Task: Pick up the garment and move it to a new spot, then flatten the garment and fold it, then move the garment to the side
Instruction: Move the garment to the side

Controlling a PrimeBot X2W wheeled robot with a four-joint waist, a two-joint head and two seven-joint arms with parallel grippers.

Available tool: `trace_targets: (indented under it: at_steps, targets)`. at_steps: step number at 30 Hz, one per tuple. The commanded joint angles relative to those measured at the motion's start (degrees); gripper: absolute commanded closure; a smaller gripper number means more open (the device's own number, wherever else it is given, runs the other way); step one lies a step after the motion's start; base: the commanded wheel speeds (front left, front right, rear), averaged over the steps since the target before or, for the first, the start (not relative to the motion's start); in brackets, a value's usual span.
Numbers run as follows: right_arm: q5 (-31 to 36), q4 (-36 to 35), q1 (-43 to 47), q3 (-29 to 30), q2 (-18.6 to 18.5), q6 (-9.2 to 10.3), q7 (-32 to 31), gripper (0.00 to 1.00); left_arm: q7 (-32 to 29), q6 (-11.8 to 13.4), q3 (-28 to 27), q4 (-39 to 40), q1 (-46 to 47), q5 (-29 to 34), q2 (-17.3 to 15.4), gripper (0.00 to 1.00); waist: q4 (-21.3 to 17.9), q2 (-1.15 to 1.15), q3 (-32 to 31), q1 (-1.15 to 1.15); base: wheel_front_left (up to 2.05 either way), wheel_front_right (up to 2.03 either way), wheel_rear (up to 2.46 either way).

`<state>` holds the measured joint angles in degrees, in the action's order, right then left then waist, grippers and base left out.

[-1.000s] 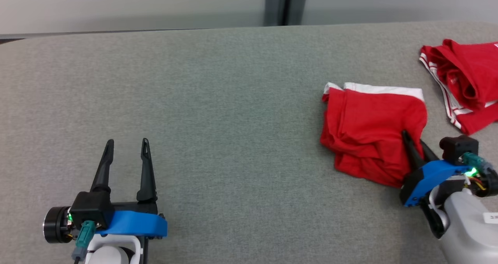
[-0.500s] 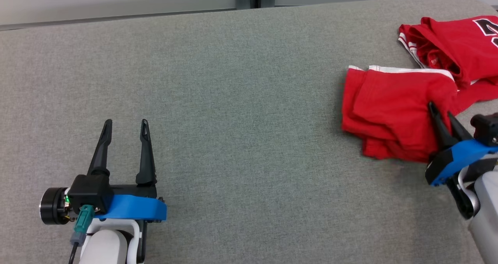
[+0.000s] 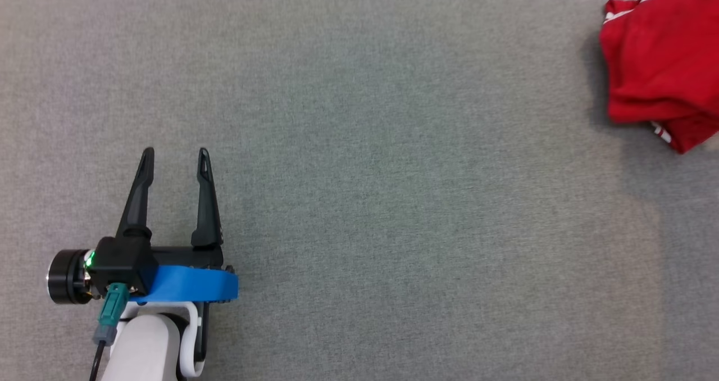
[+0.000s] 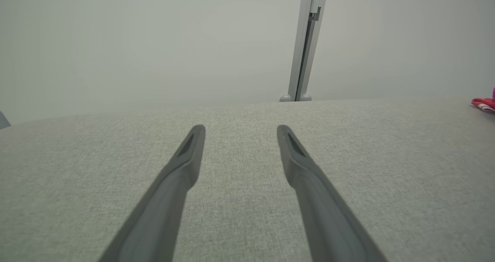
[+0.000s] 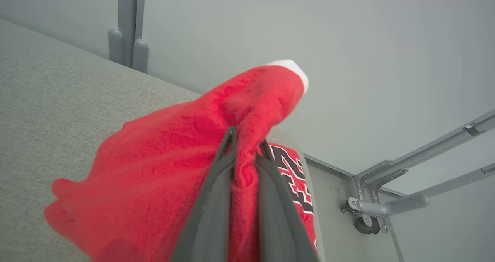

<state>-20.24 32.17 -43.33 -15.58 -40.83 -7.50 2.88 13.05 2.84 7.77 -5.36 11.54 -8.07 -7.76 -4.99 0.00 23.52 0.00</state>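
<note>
Right wrist view: right gripper (image 5: 247, 138) pinched shut on thin fold of red garment (image 5: 154, 169), held up over table (image 5: 58, 99) near right edge. Left gripper (image 3: 175, 153) wide open, empty, well apart. Risks: thin pinch slips; folds fall open; trailing cloth snags lettered garment (image 5: 296, 169) beneath.

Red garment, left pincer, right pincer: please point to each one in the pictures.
red garment (image 5: 154, 169): right wrist view, middle of the cloth.
left pincer (image 3: 175, 153): head view, midway between fingertips.
right pincer (image 5: 248, 136): right wrist view, midway between fingertips.
</note>
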Motion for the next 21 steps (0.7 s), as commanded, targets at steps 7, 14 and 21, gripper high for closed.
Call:
trace_targets:
  at_steps: [7, 14, 21]
  targets:
    - [-3.49, 5.94, -6.75, -1.37, -8.52, 0.01, -1.94, 1.00, -0.26, 0.18, 0.50, 1.84, 3.23, 0.63, -0.82, 0.00, 1.93, 0.00, 5.04, 0.00, 0.00, 0.00, 0.00]
    - [-2.44, 11.51, -12.23, -3.24, -11.00, 0.01, -1.25, 1.00, -0.25, 0.58, 0.77, 2.89, 3.90, 0.55, -1.10, 0.00, 2.41, 0.00, 6.91, 0.00, 0.00, 0.00, 0.00]
    - [-0.43, 15.24, -15.97, -5.29, -11.27, 0.01, -1.68, 1.00, -0.47, 0.92, 0.92, 3.36, 4.67, 0.54, -1.29, 0.00, 2.76, 0.00, 8.39, 0.00, 0.00, 0.00, 0.00]
